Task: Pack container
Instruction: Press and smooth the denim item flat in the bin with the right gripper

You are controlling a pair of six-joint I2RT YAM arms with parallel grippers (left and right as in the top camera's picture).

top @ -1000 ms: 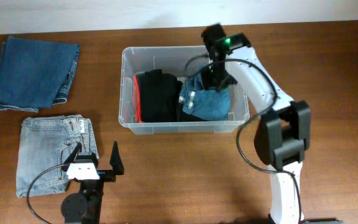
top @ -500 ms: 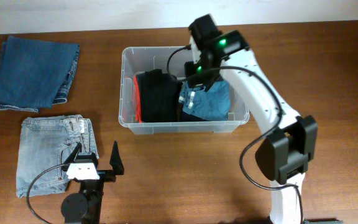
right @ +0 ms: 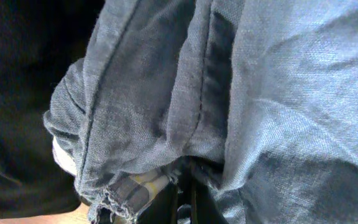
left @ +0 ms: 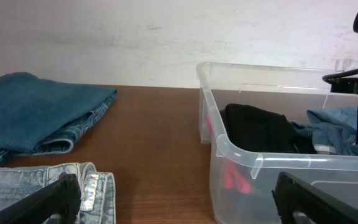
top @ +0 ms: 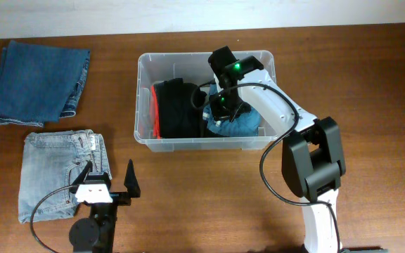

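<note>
Far left, toward the back of the table (top: 371, 84): folded dark blue jeans (top: 41, 81), lying flat. Just in front of them: folded light-wash jeans (top: 60, 174), also flat, near the dark pair but apart from it.

At the right edge of the light-wash jeans, by the table's front: the left hand (top: 110, 169), fingers spread wide apart, clamped on nothing. From above, one finger overlaps the corner of the light pair; cannot tell whether touching.

Right of centre, toward the back: the container (top: 181, 55), upright on the table with its top open, well apart from both pairs of jeans. Through the clear walls, contents plain to see:
- against the left wall, a red strip of cloth (top: 154, 105);
- beside it, a black garment (top: 178, 109), filling the left half;
- in the right half, a crumpled blue denim garment (top: 245, 125), touching the black one.

Down inside the container, where black meets blue: the right hand (top: 221, 111), fingers pressed together and clamped on nothing, pressing down on the blue denim garment. In the right wrist view, denim gathered tight around the fingertips, a pale scrap of lining at the hem, black cloth at left.

Over the container's front right rim: the white right arm (top: 276, 105), arching in from the table's front.
</note>
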